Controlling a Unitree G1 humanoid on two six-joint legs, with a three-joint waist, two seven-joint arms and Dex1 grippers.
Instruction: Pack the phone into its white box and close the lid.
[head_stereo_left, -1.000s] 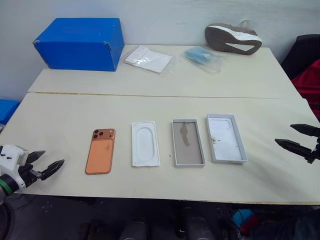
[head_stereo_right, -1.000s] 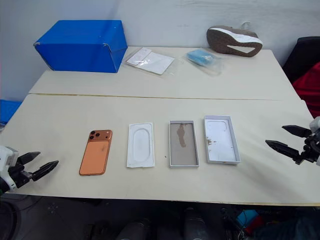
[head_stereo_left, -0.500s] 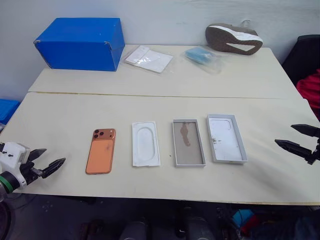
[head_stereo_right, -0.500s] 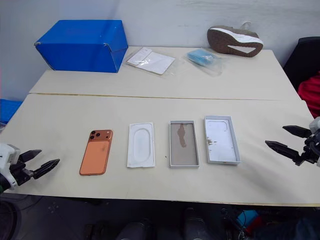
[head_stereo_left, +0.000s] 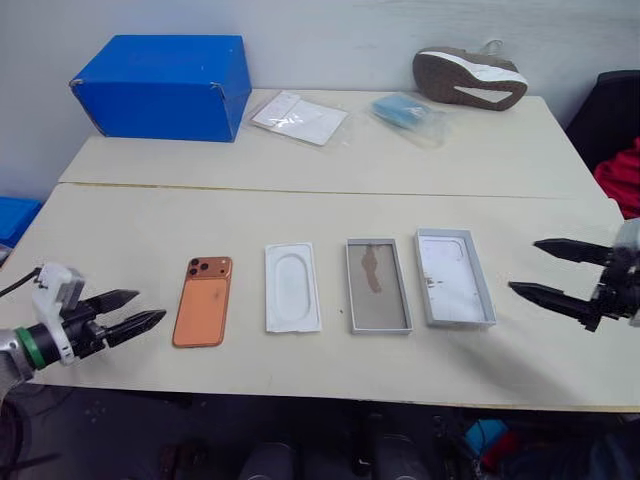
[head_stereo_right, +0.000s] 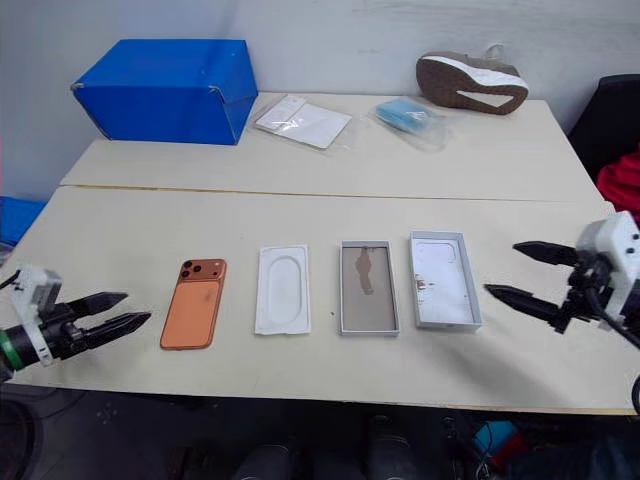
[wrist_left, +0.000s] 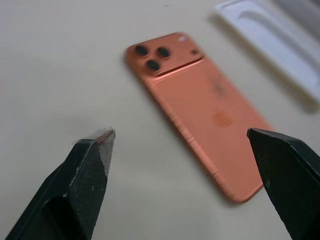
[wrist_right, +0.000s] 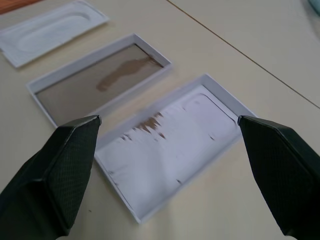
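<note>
Both arms have swung inward over the last second. The left gripper (head_stereo_left: 125, 311), fingers spread and empty, now hovers just beside the phone (head_stereo_left: 202, 315), near the front edge of the table (head_stereo_left: 120, 215). The right gripper (head_stereo_left: 550, 272), spread wide and empty too, has closed in on the lid (head_stereo_left: 455, 290), which lies inside-up at the right end of the row. That reads as the approach: left to pick the phone, right perhaps to take the lid, though its aim is hard to judge from here.

The phone lies flat, lens side up, apart from the flat white insert (head_stereo_left: 292, 287). The white box (head_stereo_left: 377, 284) sits between insert and lid, open and empty. Gaps between the four pieces are narrow, so a sideways carry must pass over the insert. Bare table lies beyond the row; the blue cardboard box (head_stereo_left: 160, 85) and shoe (head_stereo_left: 468, 75) are well apart.
</note>
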